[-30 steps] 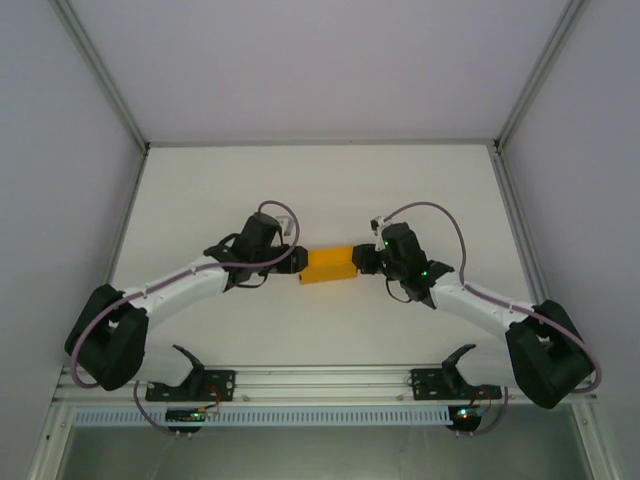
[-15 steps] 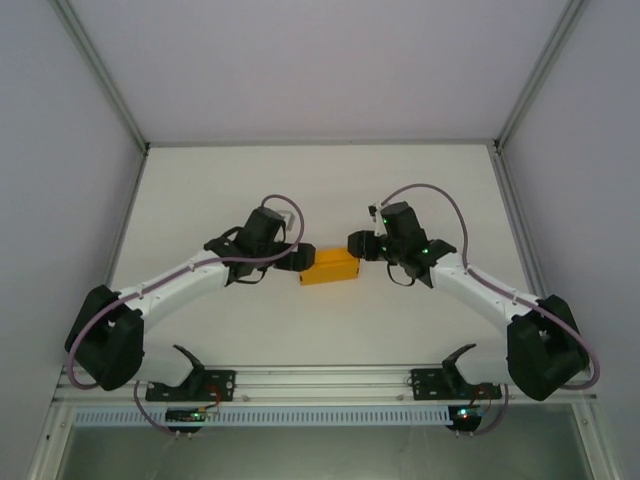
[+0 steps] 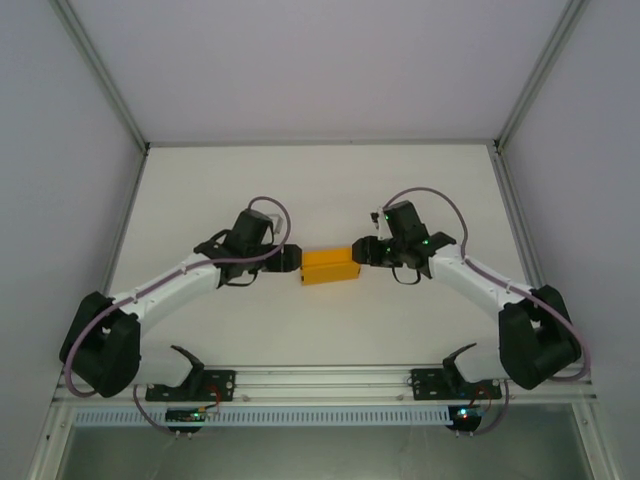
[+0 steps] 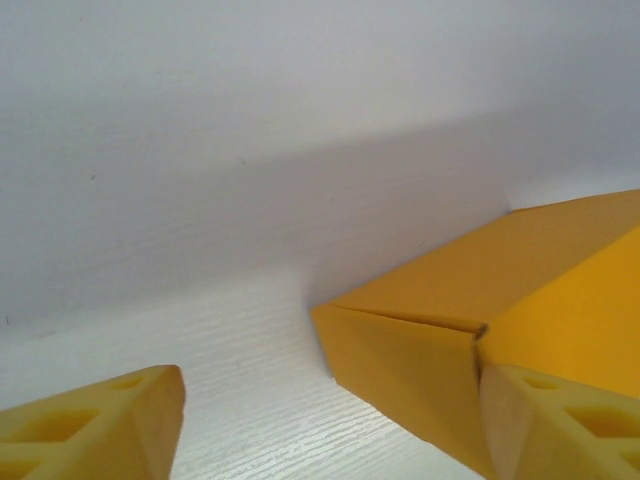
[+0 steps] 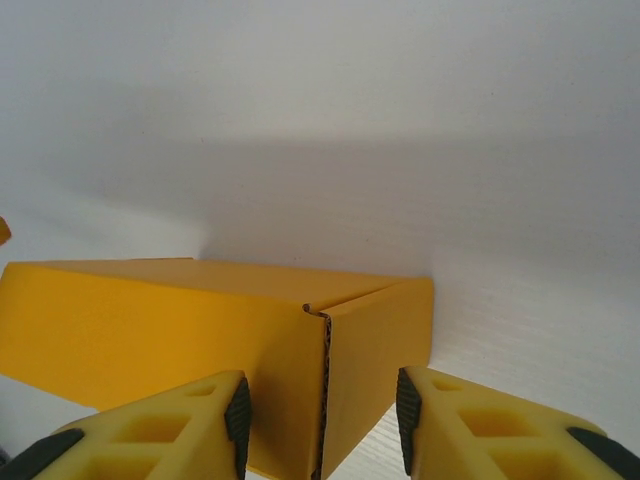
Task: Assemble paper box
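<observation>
- Table (image 3: pixel 320 190): white, flat, enclosed by pale walls (image 3: pixel 60 120) on the left, right and far sides. A metal rail (image 3: pixel 320 378) runs along the near edge.
- Left arm (image 3: pixel 170 285): white links with black joints. It reaches from the near-left corner towards the middle of the table.
- Right arm (image 3: pixel 475 285): same build. It reaches from the near-right corner towards the middle of the table.
- Paper box (image 3: pixel 330 266): orange-yellow, folded into a closed rectangular block. It lies flat at the middle of the table, long side running left to right, between the two grippers. The right wrist view shows a raw card edge down its near corner, where the end panel meets the long side.
- Left gripper (image 3: pixel 292 259): at the box's left end, jaws wide. In the left wrist view its yellow fingers (image 4: pixel 90 430) stand well apart. One is clear of the box over bare table, the other is against the box's side, and the box's corner sits between them. Not gripping.
- Right gripper (image 3: pixel 362 252): at the box's right end, jaws partly parted. In the right wrist view its yellow fingers (image 5: pixel 170 425) frame the box's corner edge. Cannot tell whether the tips touch the card. Nothing is seen clamped.
</observation>
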`<state>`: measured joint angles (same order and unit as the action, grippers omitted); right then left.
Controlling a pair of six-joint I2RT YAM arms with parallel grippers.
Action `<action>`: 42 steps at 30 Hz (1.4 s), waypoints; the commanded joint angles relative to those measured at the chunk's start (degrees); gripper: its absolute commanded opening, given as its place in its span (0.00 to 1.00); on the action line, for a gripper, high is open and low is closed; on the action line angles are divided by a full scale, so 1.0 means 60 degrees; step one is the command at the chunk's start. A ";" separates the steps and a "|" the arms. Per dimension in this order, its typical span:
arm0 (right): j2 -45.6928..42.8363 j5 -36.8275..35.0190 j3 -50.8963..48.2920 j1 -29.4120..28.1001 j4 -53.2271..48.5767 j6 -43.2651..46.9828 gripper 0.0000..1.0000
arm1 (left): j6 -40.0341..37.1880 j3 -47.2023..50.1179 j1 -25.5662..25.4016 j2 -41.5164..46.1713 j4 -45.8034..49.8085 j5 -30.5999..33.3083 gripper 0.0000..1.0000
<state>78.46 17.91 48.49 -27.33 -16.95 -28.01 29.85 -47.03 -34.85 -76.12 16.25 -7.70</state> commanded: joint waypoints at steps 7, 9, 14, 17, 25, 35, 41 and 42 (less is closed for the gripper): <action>0.0648 0.0690 -0.0083 0.0133 -0.0854 -0.0022 0.35 | 0.0413 0.0308 0.0378 -0.0019 -0.0731 -0.1181 0.68; 0.0704 0.0691 -0.0131 0.0117 -0.0847 -0.0075 0.34 | 0.0479 0.0318 0.0442 -0.0122 -0.0800 -0.1343 0.66; 0.0739 0.0575 -0.0203 0.0106 -0.0865 -0.0162 0.34 | 0.0684 0.0333 0.0698 0.0170 -0.0725 -0.1698 0.64; 0.0752 0.0525 -0.0195 0.0088 -0.0865 -0.0158 0.34 | 0.0889 0.0465 0.0806 0.0554 -0.1111 -0.2290 0.68; 0.0767 0.0512 -0.0250 0.0053 -0.0865 -0.0195 0.33 | 0.1097 0.0598 0.0814 0.0105 -0.1577 -0.3492 0.66; 0.0725 0.0482 -0.0350 0.0045 -0.0925 -0.0239 0.33 | 0.1122 0.1132 0.0832 -0.0450 -0.1353 -0.3161 0.54; 0.0722 0.0412 -0.0453 0.0040 -0.0936 -0.0313 0.32 | 0.1171 0.1354 0.0836 -0.0795 -0.1178 -0.2803 0.37; 0.0723 0.0399 -0.0478 0.0041 -0.0925 -0.0334 0.31 | 0.1199 0.1367 0.0828 -0.0882 -0.1133 -0.2795 0.33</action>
<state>80.68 23.22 48.62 -26.55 -15.29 -29.36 37.17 -41.08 -30.00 -78.15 4.60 -28.03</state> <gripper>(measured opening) 0.317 0.357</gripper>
